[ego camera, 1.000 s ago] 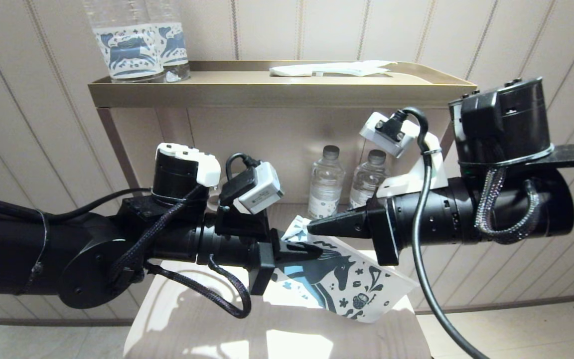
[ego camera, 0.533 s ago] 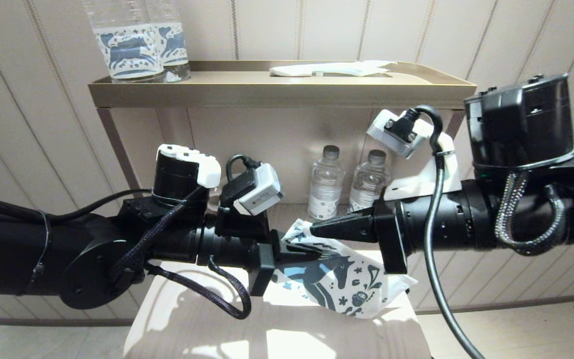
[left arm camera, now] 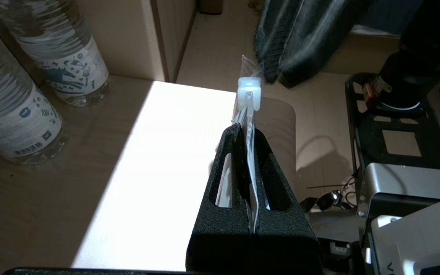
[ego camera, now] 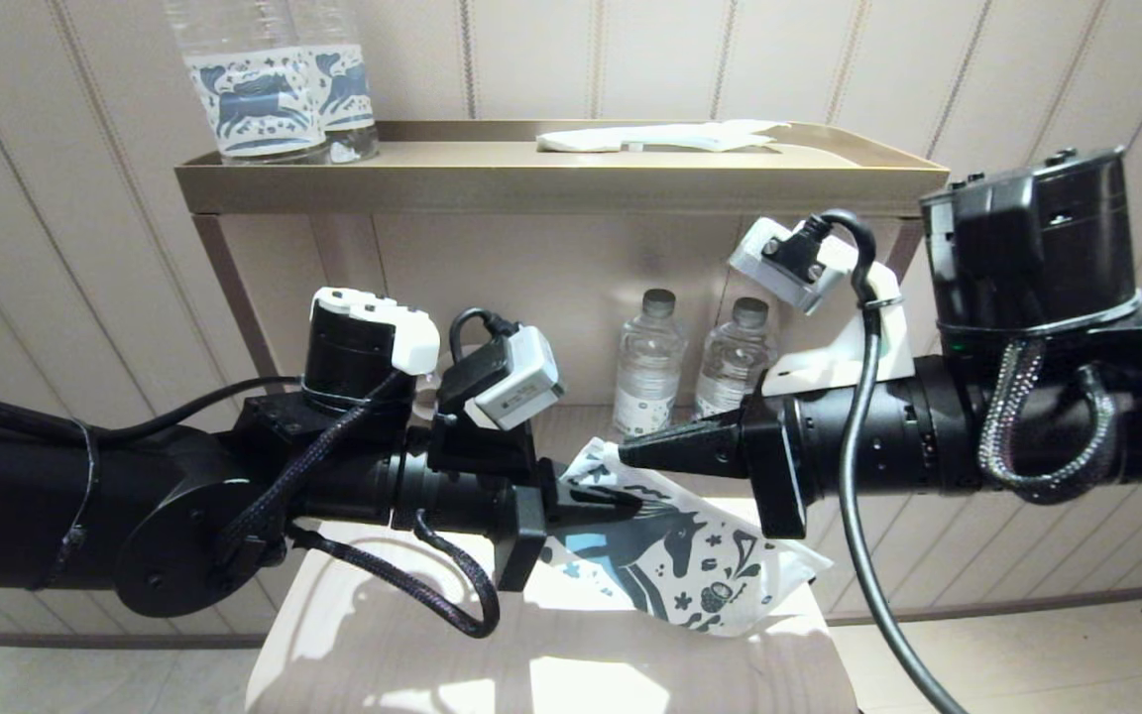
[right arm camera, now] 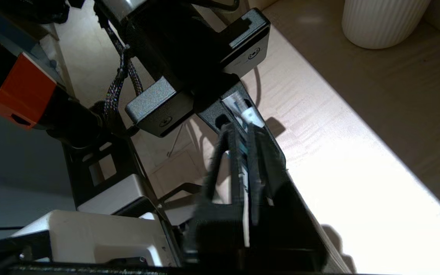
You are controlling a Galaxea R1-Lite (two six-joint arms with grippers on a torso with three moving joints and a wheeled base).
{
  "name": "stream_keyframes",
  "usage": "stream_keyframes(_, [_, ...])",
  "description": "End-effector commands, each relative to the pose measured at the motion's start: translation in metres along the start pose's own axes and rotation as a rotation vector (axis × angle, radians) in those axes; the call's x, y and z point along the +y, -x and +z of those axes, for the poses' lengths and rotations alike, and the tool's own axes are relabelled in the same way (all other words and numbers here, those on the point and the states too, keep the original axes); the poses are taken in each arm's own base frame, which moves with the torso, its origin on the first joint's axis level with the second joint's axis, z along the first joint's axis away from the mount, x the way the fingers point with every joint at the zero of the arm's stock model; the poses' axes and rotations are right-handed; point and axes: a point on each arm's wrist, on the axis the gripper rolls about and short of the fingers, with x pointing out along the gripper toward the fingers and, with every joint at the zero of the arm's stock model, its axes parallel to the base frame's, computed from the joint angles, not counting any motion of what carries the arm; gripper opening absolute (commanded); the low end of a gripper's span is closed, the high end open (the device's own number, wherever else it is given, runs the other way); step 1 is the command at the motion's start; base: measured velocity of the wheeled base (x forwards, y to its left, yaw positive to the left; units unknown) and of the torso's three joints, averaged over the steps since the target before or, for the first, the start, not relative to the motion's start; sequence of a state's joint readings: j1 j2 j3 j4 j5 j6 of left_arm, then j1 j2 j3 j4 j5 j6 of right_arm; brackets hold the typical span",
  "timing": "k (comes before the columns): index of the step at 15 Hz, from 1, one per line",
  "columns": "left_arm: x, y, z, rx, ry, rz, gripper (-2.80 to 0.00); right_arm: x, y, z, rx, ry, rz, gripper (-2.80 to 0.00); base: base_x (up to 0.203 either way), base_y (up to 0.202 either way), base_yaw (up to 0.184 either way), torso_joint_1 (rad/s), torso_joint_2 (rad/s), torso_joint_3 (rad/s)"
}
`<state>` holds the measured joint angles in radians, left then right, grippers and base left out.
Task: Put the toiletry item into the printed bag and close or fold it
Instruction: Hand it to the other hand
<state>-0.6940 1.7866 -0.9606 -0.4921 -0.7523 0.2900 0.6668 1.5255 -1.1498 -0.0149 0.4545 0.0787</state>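
A: What do we count here?

B: Two grippers and one printed bag (ego camera: 690, 565). On the gold upper shelf (ego camera: 432, 183) we see two large bottles with horse labels (ego camera: 274, 89) at the far left and one flat white packet (ego camera: 660, 137) toward the right. On the lower shelf stand two small bottles (ego camera: 695, 362), and below the bag lies the pale table (ego camera: 432, 654).

A: And which way does the bag run?

B: We see it held in the air above the table, between the arms. Its long axis slopes from the upper left, far end, down to the near right, printed horse facing us. The left gripper (ego camera: 621, 503) is clenched on its left edge. The right gripper (ego camera: 635, 453) has its tip at the bag's top corner.

A: What do the wrist cameras add?

B: The left wrist view shows the left gripper (left arm camera: 249, 133) pinching the bag edge-on, a thin white sheet (left arm camera: 251, 160) between its closed jaws, with a small white slider block (left arm camera: 249, 91) just past the fingertips. The right wrist view shows the right gripper (right arm camera: 239, 141) with its jaws closed on the bag's edge (right arm camera: 245, 179), facing the left gripper (right arm camera: 239, 110), and a white ribbed cup (right arm camera: 384, 21) far off on the shelf. We cannot make out the toothbrush in any view.
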Motion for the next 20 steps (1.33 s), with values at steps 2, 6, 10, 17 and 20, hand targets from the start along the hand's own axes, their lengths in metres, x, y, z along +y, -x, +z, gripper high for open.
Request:
stream_keyframes(2, [-0.001,0.0,0.001,-0.004,-0.005,-0.007,-2.8,0.0,-0.002,-0.001,0.006,0.0,0.007,0.0,0.0,0.0,0.0,0.0,0.0,0.0])
stream_keyframes(6, [-0.003,-0.001,0.0,-0.002,-0.004,-0.012,-2.8,0.0,0.001,0.002,-0.007,0.003,0.007,0.0,0.0,0.0,0.0,0.0,0.0,0.0])
stream_keyframes(10, [-0.004,-0.003,0.0,-0.001,-0.003,-0.019,-2.8,-0.001,-0.004,-0.002,0.013,-0.005,0.012,0.0,0.0,0.0,0.0,0.0,0.0,0.0])
stream_keyframes(17, [-0.006,-0.007,-0.003,0.007,0.002,-0.031,-2.8,-0.005,-0.013,-0.002,0.013,-0.008,0.02,0.0,0.0,0.0,0.0,0.0,0.0,0.0])
stream_keyframes(20, [-0.006,-0.006,-0.002,0.005,-0.001,-0.031,-2.8,-0.005,-0.013,-0.004,0.017,-0.007,0.02,0.0,0.0,0.0,0.0,0.0,0.0,0.0])
